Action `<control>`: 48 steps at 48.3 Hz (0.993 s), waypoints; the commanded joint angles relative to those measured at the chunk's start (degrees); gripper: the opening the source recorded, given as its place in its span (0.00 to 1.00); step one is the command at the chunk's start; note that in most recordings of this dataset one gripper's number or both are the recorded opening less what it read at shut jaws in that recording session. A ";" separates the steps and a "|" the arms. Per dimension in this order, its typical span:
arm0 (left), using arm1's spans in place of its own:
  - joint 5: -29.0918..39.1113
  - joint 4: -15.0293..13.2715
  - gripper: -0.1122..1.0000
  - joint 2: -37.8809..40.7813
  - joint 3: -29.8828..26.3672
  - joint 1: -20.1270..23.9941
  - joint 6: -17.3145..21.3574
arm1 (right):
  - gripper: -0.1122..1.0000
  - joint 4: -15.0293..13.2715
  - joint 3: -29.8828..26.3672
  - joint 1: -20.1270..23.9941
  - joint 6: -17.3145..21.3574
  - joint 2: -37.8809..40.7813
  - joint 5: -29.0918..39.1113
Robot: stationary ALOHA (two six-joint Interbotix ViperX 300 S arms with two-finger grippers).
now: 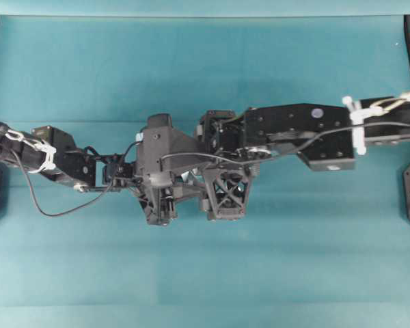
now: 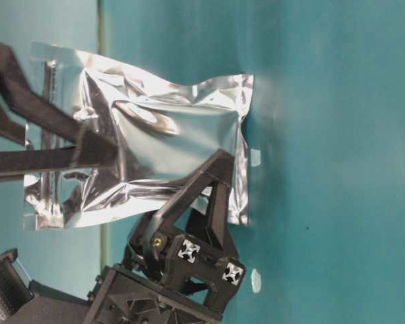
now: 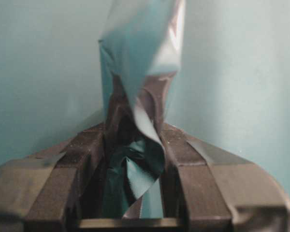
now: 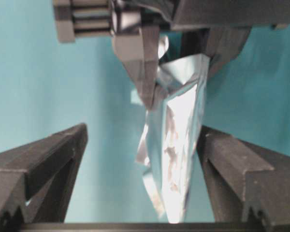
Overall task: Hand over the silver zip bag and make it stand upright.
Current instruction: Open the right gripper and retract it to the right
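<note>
The shiny, crinkled silver foil zip bag (image 2: 155,142) fills the upper left of the table-level view, its long side running left to right. The left gripper (image 3: 135,145) pinches its edge tight. The right gripper (image 4: 140,169) gapes wide around it, holding nothing.

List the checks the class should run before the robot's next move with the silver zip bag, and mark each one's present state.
1. Left gripper grips the silver zip bag: ok, its fingers are shut on it.
2. Right gripper open: ok, its fingers stand wide apart.
3. Right fingers clear of the bag: cannot tell, one sits close beside it.
4. Bag upright, zip end away from the table: ok.
5. Bag's lower edge resting on the table: cannot tell.
</note>
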 commanded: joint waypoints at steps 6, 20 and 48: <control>-0.18 0.09 0.40 -0.26 0.00 -0.18 0.09 | 0.90 -0.79 -0.26 -0.18 1.05 -3.43 0.09; -0.09 0.18 0.37 -0.26 0.09 -0.18 2.20 | 0.90 -5.19 3.16 -0.09 7.03 -11.95 0.53; -0.18 0.09 0.37 -0.35 0.53 -0.26 2.72 | 0.90 -6.06 23.99 0.35 16.08 -34.63 -11.69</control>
